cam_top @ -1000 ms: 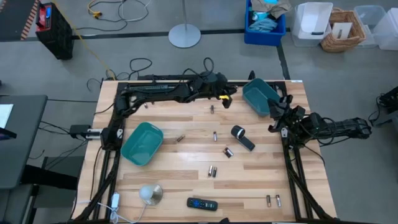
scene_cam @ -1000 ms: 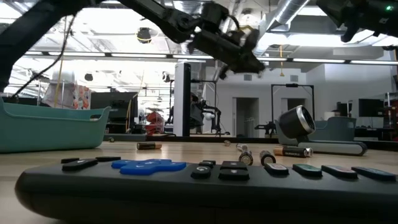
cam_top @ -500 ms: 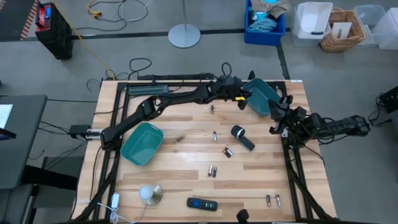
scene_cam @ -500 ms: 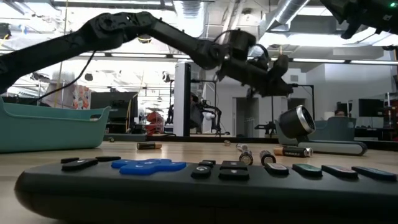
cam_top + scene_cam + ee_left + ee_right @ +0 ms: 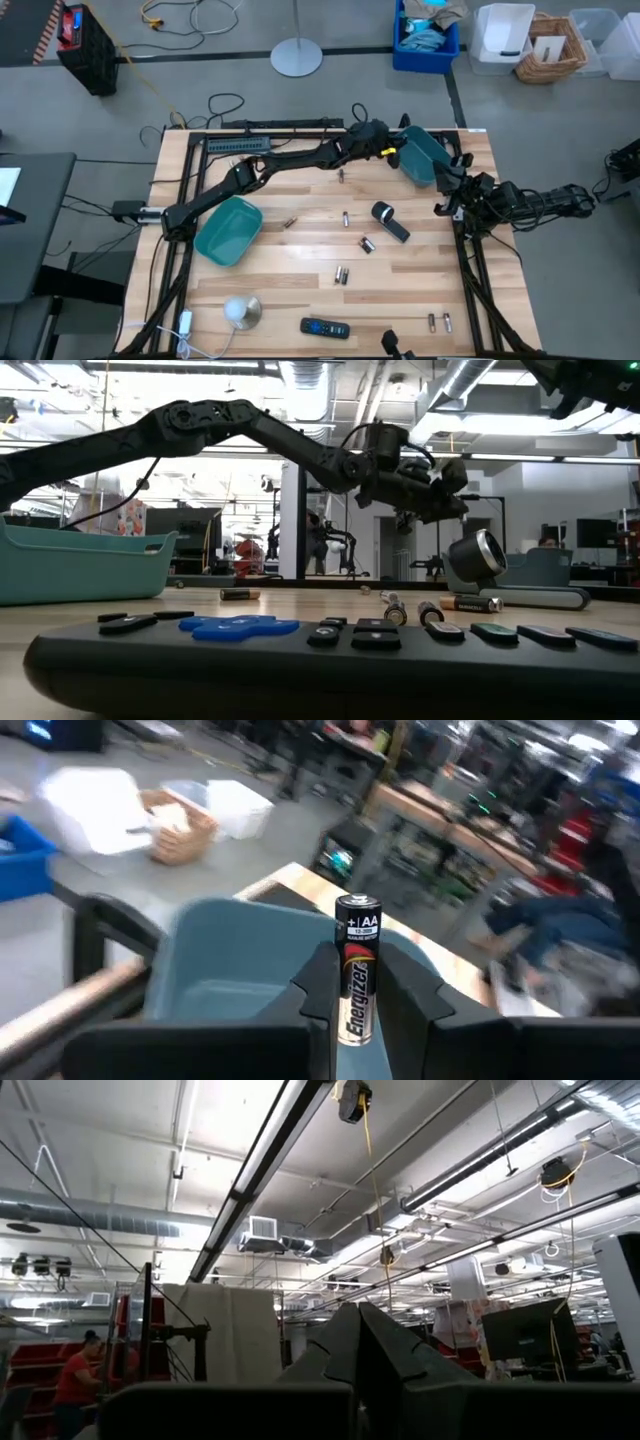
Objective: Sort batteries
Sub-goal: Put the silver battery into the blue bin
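Note:
My left gripper point(image 5: 392, 152) reaches across the table's far side and is shut on an AA battery point(image 5: 357, 970), black and silvery, at the near rim of the far-right teal bin point(image 5: 420, 155). The same bin fills the left wrist view point(image 5: 240, 965) just beyond the battery. Several more batteries lie flat on the wood: one point(image 5: 340, 175) near the gripper, others mid-table point(image 5: 346, 217) and a pair near the front edge point(image 5: 440, 321). My right gripper point(image 5: 445, 195) waits shut at the table's right edge, its fingers point(image 5: 365, 1345) pointing up at the ceiling. My left gripper pinches the battery's lower half point(image 5: 352, 1005) between its two fingers. The battery lies along the fingers, and its plus end point(image 5: 358, 903) sticks out past the fingertips. The fingers come about level from the table's left. The battery is lifted clear of the table.
A second teal bin point(image 5: 228, 231) sits at the left. A black cylinder with a white end point(image 5: 388, 220) lies mid-table, a black remote point(image 5: 325, 328) near the front edge, and a pale round object point(image 5: 240, 312) at the front left.
My left gripper has gone toward the table's right edge along the far side, carrying the battery, and now stands at the far-right teal bin. It has stayed shut on the battery.

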Tool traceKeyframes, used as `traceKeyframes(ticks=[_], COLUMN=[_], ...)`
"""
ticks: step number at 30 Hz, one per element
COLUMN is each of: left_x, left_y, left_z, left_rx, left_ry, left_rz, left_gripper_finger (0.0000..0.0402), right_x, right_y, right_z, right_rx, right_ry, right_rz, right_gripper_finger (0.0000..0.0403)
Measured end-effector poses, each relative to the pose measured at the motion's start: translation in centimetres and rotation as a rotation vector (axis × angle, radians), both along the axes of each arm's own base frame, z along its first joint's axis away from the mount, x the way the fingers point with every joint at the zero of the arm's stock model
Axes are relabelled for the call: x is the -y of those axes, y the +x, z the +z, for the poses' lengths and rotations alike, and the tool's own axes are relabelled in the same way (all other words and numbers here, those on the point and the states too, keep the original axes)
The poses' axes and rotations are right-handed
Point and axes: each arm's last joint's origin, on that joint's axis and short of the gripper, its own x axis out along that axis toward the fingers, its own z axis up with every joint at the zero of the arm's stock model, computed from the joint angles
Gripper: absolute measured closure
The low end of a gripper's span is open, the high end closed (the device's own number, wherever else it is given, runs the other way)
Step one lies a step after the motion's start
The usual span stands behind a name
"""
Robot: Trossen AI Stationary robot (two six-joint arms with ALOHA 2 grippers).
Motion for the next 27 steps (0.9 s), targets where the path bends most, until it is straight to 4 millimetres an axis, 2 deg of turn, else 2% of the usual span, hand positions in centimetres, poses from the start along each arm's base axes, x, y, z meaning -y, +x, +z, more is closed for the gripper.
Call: traceKeyframes(ticks=[7, 21, 24, 27], left_x=[0.9, 0.7, 0.9, 2.0], left_y=[0.6, 0.5, 0.6, 0.9], left_z=[-0.6, -0.4, -0.4, -0.3], left_rx=[0.039, 0.082, 0.041, -0.031], left_ry=[0.107, 0.104, 0.177, 0.323], left_rz=[0.098, 0.129, 0.153, 0.214], left_gripper_finger=[0.0363, 0.0363, 0.0363, 0.0363], right_x=[0.0, 0.0, 0.0, 0.0], right_y=[0.0, 0.0, 0.0, 0.0], right_z=[0.0, 0.0, 0.0, 0.0], right_rx=[0.000, 0.001, 0.003, 0.003], right_ry=[-0.001, -0.002, -0.001, -0.002], right_rz=[-0.002, -0.002, -0.002, -0.002], right_gripper_finger=[0.0375, 0.0375, 0.0375, 0.0375])
